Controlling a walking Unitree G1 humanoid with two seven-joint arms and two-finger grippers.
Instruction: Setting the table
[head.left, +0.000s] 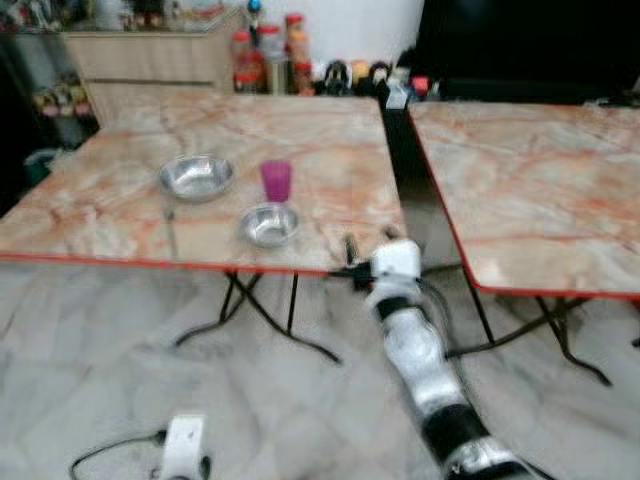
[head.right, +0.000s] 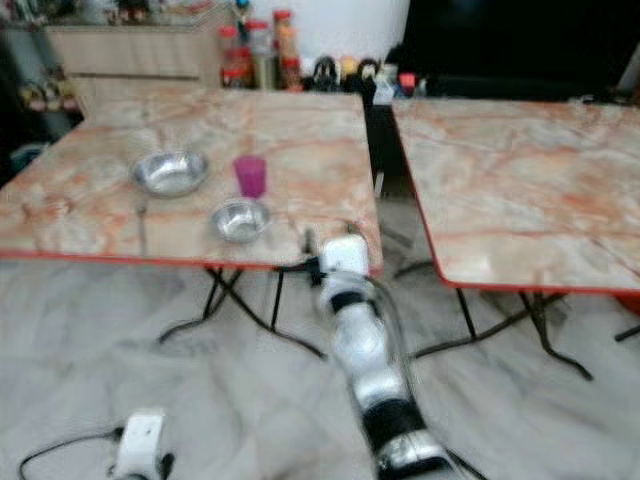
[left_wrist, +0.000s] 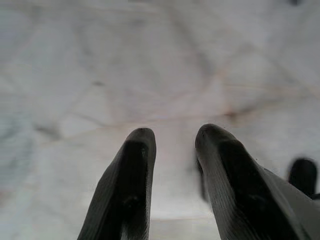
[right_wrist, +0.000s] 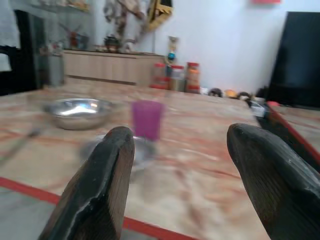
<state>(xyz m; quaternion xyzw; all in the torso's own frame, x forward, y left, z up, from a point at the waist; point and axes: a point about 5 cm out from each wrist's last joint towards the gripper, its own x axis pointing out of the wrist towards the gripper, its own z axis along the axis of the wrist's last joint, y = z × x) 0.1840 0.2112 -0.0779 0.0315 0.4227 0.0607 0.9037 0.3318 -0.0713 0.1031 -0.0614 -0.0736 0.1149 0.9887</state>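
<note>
The right tool (head.left: 350, 262) is open at the surface (head.left: 120, 200) edge, lower middle; the pink cup (head.left: 276, 180) stands behind the smaller bowl; the left tool (left_wrist: 172, 150) is open over the floor

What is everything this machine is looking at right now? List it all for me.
Tables: two, marble-patterned with red edges, side by side; left one, right one.
Bowls: two, silver, on the left table; larger, smaller nearer the robot.
Cup: one, magenta, behind the smaller bowl.
Spoon: one, silver, left of the smaller bowl.
Jars: several, red-lidded, beyond the left table.
Cabinet: one, beige, at the back left.
Right end effector: open, empty, at the left table's near edge.
Left end effector: open, over the floor.
</note>
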